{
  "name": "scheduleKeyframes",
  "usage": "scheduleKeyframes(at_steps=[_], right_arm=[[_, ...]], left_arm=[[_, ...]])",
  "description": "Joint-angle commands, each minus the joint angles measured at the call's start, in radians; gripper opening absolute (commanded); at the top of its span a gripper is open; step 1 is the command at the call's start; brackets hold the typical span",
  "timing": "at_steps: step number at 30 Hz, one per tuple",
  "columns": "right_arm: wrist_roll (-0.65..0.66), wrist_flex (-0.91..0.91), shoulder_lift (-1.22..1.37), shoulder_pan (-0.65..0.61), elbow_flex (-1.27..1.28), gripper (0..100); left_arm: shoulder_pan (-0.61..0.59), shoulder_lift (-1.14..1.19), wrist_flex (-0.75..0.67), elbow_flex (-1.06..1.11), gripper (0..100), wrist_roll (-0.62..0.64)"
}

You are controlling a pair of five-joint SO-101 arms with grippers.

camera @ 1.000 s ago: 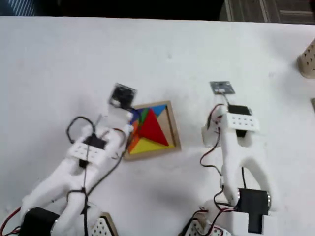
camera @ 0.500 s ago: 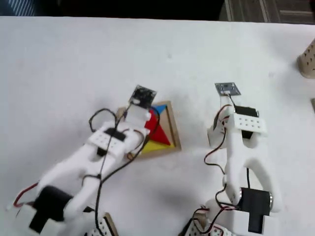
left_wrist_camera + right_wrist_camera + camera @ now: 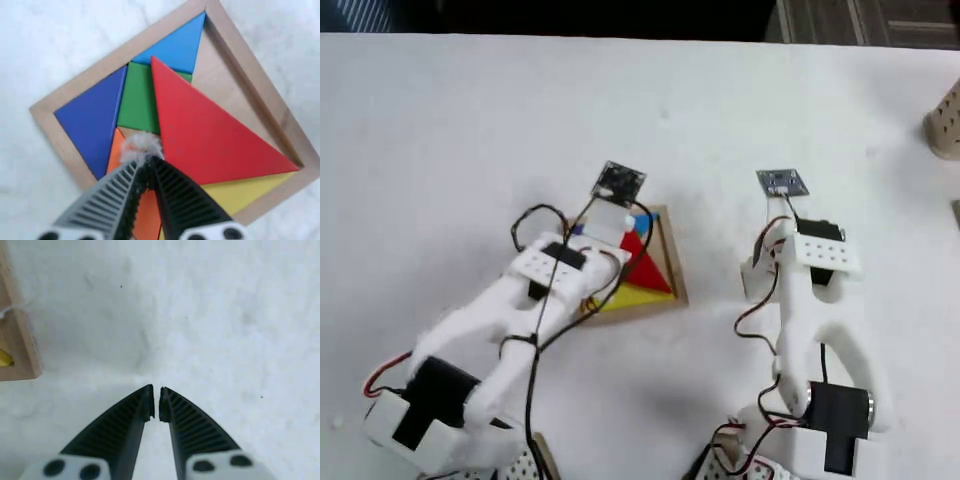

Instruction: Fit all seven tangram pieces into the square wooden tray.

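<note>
The square wooden tray (image 3: 257, 82) holds a dark blue triangle (image 3: 92, 117), a light blue piece (image 3: 175, 45), a green piece (image 3: 137, 100), an orange piece (image 3: 116, 152) and a yellow piece (image 3: 240, 192). A large red triangle (image 3: 205, 132) lies askew over them, beside a strip of bare wood. My left gripper (image 3: 148, 162) is shut with nothing in it, its tips just above the red triangle's edge near the orange piece. Over bare table, my right gripper (image 3: 155, 402) is shut and empty, with the tray's corner (image 3: 20, 347) off to one side.
In the high view the left arm (image 3: 545, 280) covers the left half of the tray (image 3: 673, 270), and the right arm (image 3: 810, 270) stands to its right. A beige cup-like holder with holes sits at the far right edge. White table surrounds the tray.
The left arm has swung right, from the tray's left edge to over the tray. The right arm shifted slightly to the right.
</note>
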Motion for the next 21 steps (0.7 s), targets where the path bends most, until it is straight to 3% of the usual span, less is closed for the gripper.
scheduleKeyframes(at_steps=[1, 10, 21], right_arm=[[0.014, -0.008, -0.035, 0.004, -0.003, 1.8], [0.014, -0.007, -0.035, 0.004, -0.003, 1.8], [0.014, -0.007, -0.035, 0.004, -0.002, 1.8]], left_arm=[[0.018, 0.004, -0.068, -0.037, 2, 0.012], [0.084, 0.004, -0.126, -0.038, 2, 0.014], [0.074, 0.005, -0.195, -0.043, 2, 0.015]])
